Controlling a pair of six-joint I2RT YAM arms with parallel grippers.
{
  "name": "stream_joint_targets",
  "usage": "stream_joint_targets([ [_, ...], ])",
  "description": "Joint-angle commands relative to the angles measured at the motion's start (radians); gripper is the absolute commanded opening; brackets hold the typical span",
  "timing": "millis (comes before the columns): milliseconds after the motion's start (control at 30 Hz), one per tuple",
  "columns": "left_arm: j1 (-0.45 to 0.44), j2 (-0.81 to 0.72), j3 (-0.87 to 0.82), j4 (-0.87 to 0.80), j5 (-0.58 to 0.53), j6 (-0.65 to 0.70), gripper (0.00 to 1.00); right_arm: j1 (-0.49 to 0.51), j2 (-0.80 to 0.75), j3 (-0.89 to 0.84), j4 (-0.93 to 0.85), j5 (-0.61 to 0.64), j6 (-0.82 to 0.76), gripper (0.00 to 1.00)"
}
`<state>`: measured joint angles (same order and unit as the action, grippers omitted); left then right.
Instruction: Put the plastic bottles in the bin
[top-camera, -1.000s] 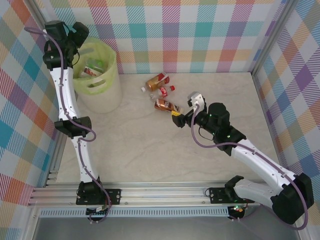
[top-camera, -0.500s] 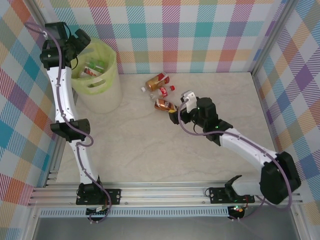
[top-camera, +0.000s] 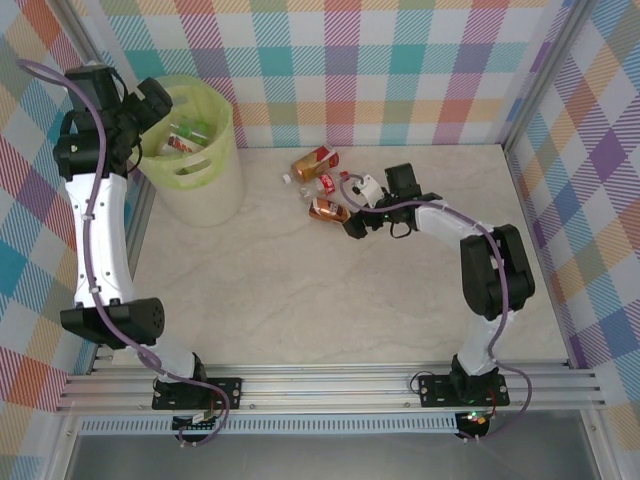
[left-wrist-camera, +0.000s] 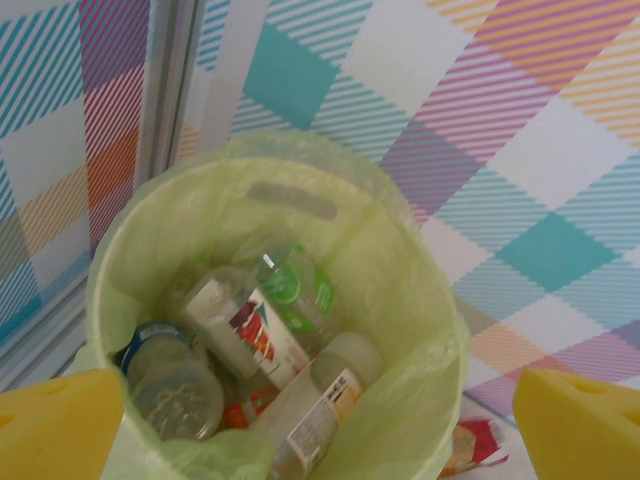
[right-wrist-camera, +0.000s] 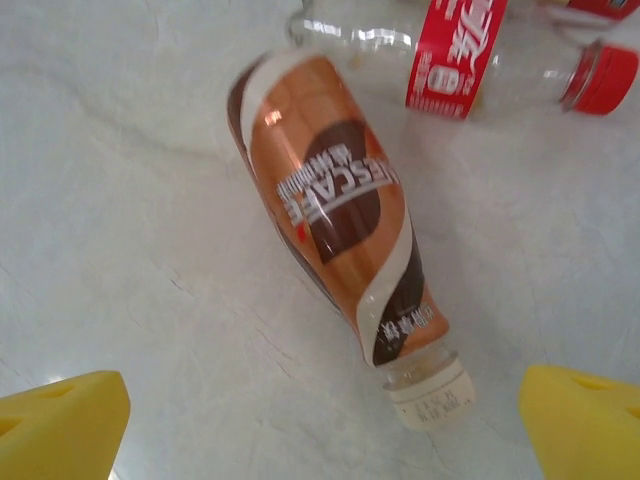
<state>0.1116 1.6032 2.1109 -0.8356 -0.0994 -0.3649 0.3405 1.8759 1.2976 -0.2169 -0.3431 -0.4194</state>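
In the top view the bin (top-camera: 205, 190), a round whitish tub lined with translucent yellow-green plastic with an oval handle slot in its wall, stands at 10 o'clock on the table (top-camera: 300, 300), whose top is smooth, pale and veined like marble. The left gripper (left-wrist-camera: 318, 425) hangs over the bin's mouth with its jaws spread wide and nothing in them. In the left wrist view a blunt yellow foam pad (left-wrist-camera: 55, 425) sits at each lower corner.

A thin crinkled liner (left-wrist-camera: 440, 340) folds over the bin's rim. Inside, clear plastic bottles lie heaped: a green-labelled bottle (left-wrist-camera: 295, 290) toward 12 o'clock, a white-labelled bottle (left-wrist-camera: 245, 335) printed red and brown at the centre, an orange-labelled bottle (left-wrist-camera: 320, 405) toward 6 o'clock, and a blue-banded bottle (left-wrist-camera: 165, 385) seen end-on at 8 o'clock.

Three more lie on their sides close together, past the table's centre toward 12 o'clock. The right gripper (right-wrist-camera: 325, 425) is likewise wide open over them. The brown bottle (right-wrist-camera: 330, 210) lies ahead of and between its pads, apart from both. It has a waisted body in a glossy sleeve swirled copper, dark brown and white, and its pale ribbed cap (right-wrist-camera: 430, 390) points to 5 o'clock. At 1 o'clock from it lies the red-labelled bottle (right-wrist-camera: 460, 60), clear-walled with a red cap; whether the two touch I cannot tell. In the top view the third bottle (top-camera: 312, 163), with an orange-brown label, lies at 11 o'clock of that pair
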Motion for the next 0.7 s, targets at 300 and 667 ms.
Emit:
stream_joint_targets([
  [300,-0.012,-0.266,-0.368,0.153,0.132,-0.037,1.0,-0.019,0.266,0.289,-0.284,-0.006,-0.335,0.9],
  [667,-0.023,-0.424,-0.628,0.263,0.392,-0.071,1.0,0.03,0.367,0.378,-0.345,0.043,-0.429,0.74],
])
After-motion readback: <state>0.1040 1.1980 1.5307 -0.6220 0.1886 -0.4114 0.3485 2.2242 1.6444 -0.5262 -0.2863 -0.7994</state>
